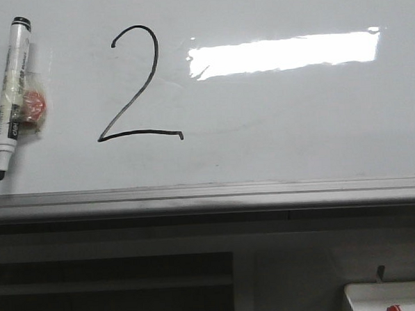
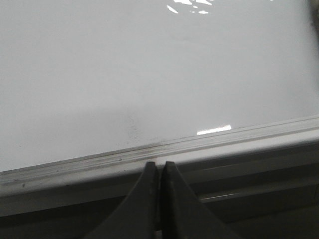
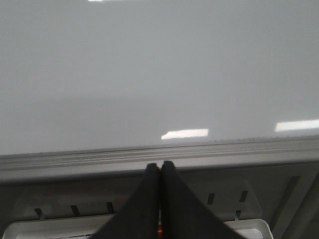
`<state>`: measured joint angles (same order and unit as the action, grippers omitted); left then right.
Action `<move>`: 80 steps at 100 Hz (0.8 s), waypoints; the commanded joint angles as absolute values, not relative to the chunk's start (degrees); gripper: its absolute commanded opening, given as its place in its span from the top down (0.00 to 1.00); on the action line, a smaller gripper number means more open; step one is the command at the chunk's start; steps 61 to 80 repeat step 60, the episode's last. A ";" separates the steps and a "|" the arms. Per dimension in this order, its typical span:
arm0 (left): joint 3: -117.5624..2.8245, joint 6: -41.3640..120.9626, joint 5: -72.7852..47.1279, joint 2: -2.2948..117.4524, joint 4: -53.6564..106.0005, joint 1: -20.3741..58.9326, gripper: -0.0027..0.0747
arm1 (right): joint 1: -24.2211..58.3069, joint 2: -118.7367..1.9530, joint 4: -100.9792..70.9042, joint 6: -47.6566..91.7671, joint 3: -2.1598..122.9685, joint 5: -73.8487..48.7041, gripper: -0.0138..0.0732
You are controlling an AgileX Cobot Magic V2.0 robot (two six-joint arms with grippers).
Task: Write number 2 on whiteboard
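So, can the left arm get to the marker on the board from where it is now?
Probably yes. The marker lies on the whiteboard, left of the 2, with a small clear packet partly over it. The left tool is shut and empty at the board's edge.

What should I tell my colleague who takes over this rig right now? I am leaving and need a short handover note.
Left gripper: shut, holding nothing, parked off the board by its near edge.
Right gripper: shut, empty, also short of the grey metal edge strip.
Large glossy white whiteboard: lies flat in front of the robot.
Thin black hand-drawn number 2: complete, hook, diagonal and base all drawn.
White marker with black cap and tip: lies uncapped on the board left of the 2, a small clear packet with something red beside it.
Done: the writing. Left: nothing visible, perhaps capping the marker.
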<state>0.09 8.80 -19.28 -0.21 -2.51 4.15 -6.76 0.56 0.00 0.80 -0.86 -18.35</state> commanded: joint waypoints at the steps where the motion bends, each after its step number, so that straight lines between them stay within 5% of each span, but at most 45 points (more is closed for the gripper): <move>1: 0.71 8.31 -16.38 -1.73 -2.48 3.91 0.99 | -7.08 1.64 0.00 0.96 -2.20 -17.62 0.90; 80: 0.71 8.31 -16.38 -1.73 -2.48 3.91 0.99 | -7.08 1.64 0.00 0.96 -2.20 -17.21 0.90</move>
